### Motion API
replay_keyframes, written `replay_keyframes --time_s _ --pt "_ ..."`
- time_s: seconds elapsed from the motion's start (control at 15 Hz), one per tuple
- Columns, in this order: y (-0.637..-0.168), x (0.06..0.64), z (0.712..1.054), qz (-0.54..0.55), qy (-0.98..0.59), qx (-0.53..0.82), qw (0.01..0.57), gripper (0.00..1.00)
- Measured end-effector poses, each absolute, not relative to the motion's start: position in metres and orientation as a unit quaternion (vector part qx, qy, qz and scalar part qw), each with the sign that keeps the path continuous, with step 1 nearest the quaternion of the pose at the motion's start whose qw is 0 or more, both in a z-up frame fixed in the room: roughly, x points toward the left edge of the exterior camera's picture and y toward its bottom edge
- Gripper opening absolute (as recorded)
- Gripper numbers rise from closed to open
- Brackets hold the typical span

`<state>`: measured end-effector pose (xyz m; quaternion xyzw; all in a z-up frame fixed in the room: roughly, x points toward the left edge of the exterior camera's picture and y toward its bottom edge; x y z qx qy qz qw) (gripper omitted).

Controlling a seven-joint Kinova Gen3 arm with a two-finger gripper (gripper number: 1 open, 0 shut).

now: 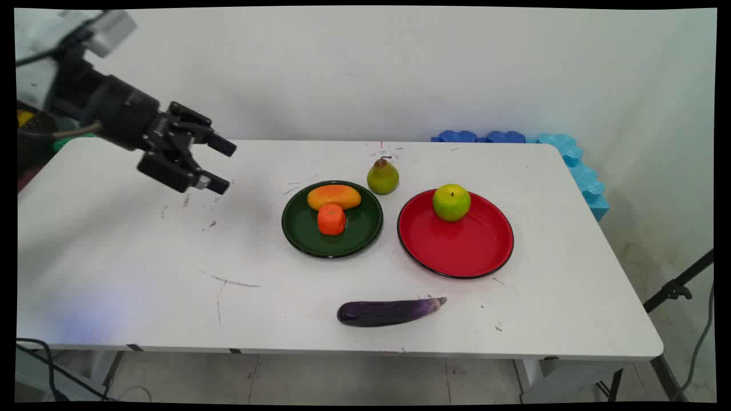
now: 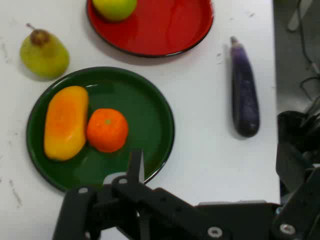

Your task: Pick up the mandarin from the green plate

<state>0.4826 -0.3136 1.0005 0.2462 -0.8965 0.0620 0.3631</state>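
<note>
Gripper (image 1: 220,165) hangs above tabletop's far left corner, fingers apart, empty. Mango (image 1: 334,196) and orange (image 1: 331,219) touch on green plate (image 1: 365,234) mid-table.

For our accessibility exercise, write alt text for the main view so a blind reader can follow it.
A black gripper, open and empty, hangs above the left of a white table. A green plate holds a mango and an orange; a red plate holds a green apple. A pear stands behind the plates, an eggplant lies in front.
</note>
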Motion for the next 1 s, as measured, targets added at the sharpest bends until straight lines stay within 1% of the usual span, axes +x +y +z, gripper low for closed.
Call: replay_keyframes --time_s 0.33,0.47,0.8,1.0 --pt "-0.351 0.434 1.004 0.072 -0.91 0.257 0.318 1.0" --pt "-0.368 0.411 0.999 0.078 -0.917 0.257 0.296 1.0" --pt "-0.407 0.366 0.971 0.089 -0.932 0.254 0.244 1.0" --pt "-0.434 0.34 0.94 0.089 -0.941 0.253 0.207 1.0"
